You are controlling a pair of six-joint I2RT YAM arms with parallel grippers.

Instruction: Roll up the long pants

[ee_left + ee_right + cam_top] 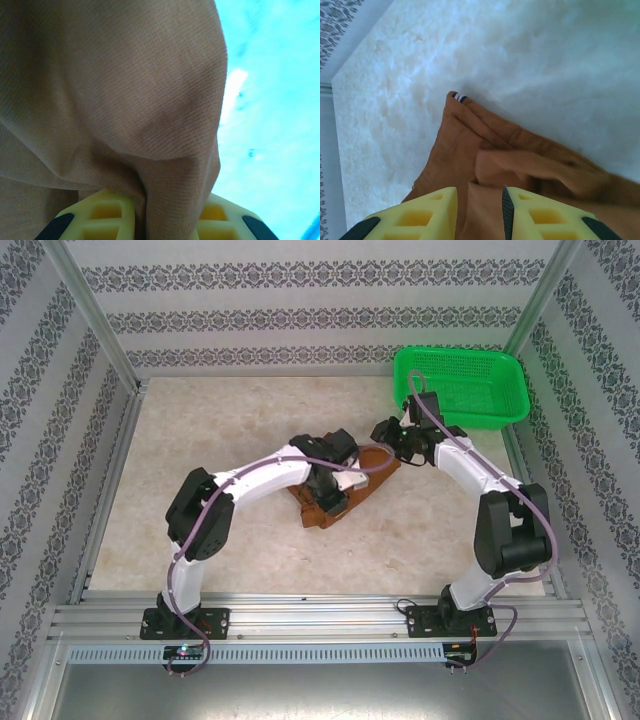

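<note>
The long pants [322, 512] lie bunched in a small rust-brown heap at the middle of the table, between my two grippers. My left gripper [326, 492] is down on the heap; in the left wrist view its yellow fingers [95, 215] pinch a fold of the brown fabric [125, 100], which hangs up over the lens. My right gripper [398, 450] is at the heap's right end. In the right wrist view it [480, 215] stands open well above the folded cloth [485, 145], with nothing in the gap. A small striped tab [459, 97] marks the far corner.
A green basket [470, 390] stands at the back right, close behind the right arm. The pale stone-look table [200, 430] is walled by patterned panels, with a metal rail along the near edge.
</note>
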